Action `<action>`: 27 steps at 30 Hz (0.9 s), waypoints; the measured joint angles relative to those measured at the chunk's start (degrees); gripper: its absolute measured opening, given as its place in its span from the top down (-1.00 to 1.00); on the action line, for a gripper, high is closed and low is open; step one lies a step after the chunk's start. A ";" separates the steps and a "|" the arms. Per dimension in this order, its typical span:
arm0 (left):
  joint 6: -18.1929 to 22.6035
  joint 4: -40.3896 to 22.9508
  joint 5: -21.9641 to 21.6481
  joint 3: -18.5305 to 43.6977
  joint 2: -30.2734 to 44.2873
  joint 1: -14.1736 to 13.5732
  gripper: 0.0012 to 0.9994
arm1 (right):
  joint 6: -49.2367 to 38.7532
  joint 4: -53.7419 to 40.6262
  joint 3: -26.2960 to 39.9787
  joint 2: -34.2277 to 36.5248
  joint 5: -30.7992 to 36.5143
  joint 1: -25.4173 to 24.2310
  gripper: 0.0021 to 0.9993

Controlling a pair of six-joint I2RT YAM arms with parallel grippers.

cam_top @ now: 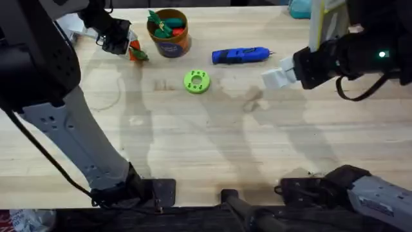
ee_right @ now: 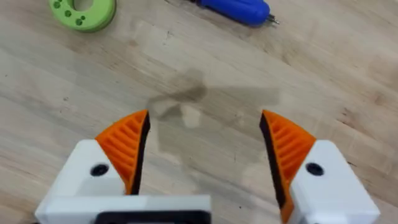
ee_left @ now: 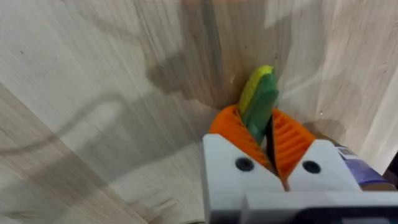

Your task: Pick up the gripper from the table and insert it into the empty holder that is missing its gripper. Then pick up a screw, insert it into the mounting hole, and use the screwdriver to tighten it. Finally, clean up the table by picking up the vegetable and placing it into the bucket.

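Left gripper [ee_left: 268,140] pinches the green vegetable [ee_left: 259,111] between its orange pads [ee_left: 231,130], piece standing upright, with a yellow part along its side, raised over bare wood table [ee_left: 93,74]. From overhead, left gripper [cam_top: 134,51] sits at the far left of the table, just beside the bucket [cam_top: 171,35], to its left, not over it. Bucket already holds green and red toy pieces [cam_top: 165,24]. Screwdriver [cam_top: 240,55] lies flat on the table right of the bucket, bit pointing right, nothing touching it. Green disc with holes [cam_top: 197,82] lies in front of the bucket, near table middle. Right gripper [ee_right: 204,152] spread wide, nothing between its pads, hovering over bare wood near the screwdriver tip [ee_right: 271,20]; overhead it shows at the right side [cam_top: 278,77].
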 joint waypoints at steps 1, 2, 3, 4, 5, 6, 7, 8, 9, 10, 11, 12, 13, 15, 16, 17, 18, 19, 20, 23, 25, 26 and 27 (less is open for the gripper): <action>0.06 0.01 0.01 0.00 0.00 -0.03 0.95 | 0.00 0.00 0.00 0.00 0.00 0.00 -0.97; 0.48 0.02 0.08 0.00 0.00 -0.03 0.95 | 0.00 0.01 0.00 0.00 0.00 0.00 -0.97; 1.43 0.02 0.22 0.00 0.00 -0.02 0.95 | 0.00 0.01 0.00 0.00 0.00 0.00 -0.97; 2.70 -0.03 0.41 0.01 0.00 0.01 0.95 | 0.00 0.00 0.00 0.00 0.00 0.00 -0.97; 4.34 -0.34 0.75 0.09 0.00 0.02 0.95 | 0.00 0.00 0.00 0.00 0.00 0.00 -0.97; 9.78 -4.59 1.83 1.25 0.04 -0.05 0.95 | 0.00 0.01 0.00 0.00 0.00 0.00 -0.97; 11.72 -6.93 2.11 2.27 0.16 -0.11 0.95 | 0.00 0.00 0.00 0.01 0.00 0.00 -0.97; 13.65 -8.74 2.38 3.47 0.31 -0.17 0.95 | 0.00 0.00 0.00 0.01 0.00 0.00 -0.97; 15.56 -10.08 2.56 4.93 0.47 -0.23 0.95 | 0.00 0.00 0.00 0.00 0.00 0.00 -0.97; 17.45 -11.75 2.73 6.91 0.74 -0.27 0.95 | 0.00 0.00 0.00 0.01 0.00 0.00 -0.97; 19.23 -13.28 2.90 9.10 0.95 -0.27 0.95 | 0.00 0.00 0.00 0.01 0.00 0.00 -0.97; 20.96 -14.82 2.94 11.44 1.05 -0.27 0.95 | 0.00 0.01 0.00 0.01 0.00 0.00 -0.97; 22.59 -16.69 2.91 14.01 1.14 -0.27 0.95 | 0.00 0.01 0.00 0.01 0.00 0.00 -0.97; 25.55 -19.75 2.80 19.24 1.19 -0.27 0.95 | 0.00 0.01 0.00 0.00 -0.01 0.00 -0.97; 27.00 -21.13 2.68 21.93 1.20 -0.27 0.95 | 0.00 0.00 0.00 0.00 -0.01 0.00 -0.97; 28.42 -22.54 2.55 24.59 1.22 -0.29 0.95 | 0.00 0.01 0.00 0.00 0.00 0.00 -0.97; 29.83 -23.76 2.47 27.23 1.20 -0.33 0.95 | 0.00 0.01 0.00 0.00 -0.01 0.00 -0.97; 31.20 -24.66 2.39 29.63 1.16 -0.42 0.95 | 0.00 0.00 0.00 0.00 -0.01 0.00 -0.97; 32.69 -25.66 2.28 31.98 1.17 -0.60 0.95 | 0.00 0.00 0.00 0.00 0.00 0.00 -0.97; 37.49 -27.70 2.31 37.88 1.16 -1.73 0.95 | 0.00 0.01 0.00 0.00 0.00 0.00 -0.97; 40.75 -28.25 2.55 40.77 1.15 -3.14 0.95 | 0.00 0.01 0.00 0.01 0.00 0.00 -0.97; 42.31 -28.37 2.59 41.75 1.12 -4.03 0.95 | 0.00 0.01 0.00 0.00 0.00 0.00 -0.97; 43.76 -28.38 2.64 42.38 1.08 -4.99 0.95 | 0.00 0.02 0.00 0.00 0.00 0.00 -0.97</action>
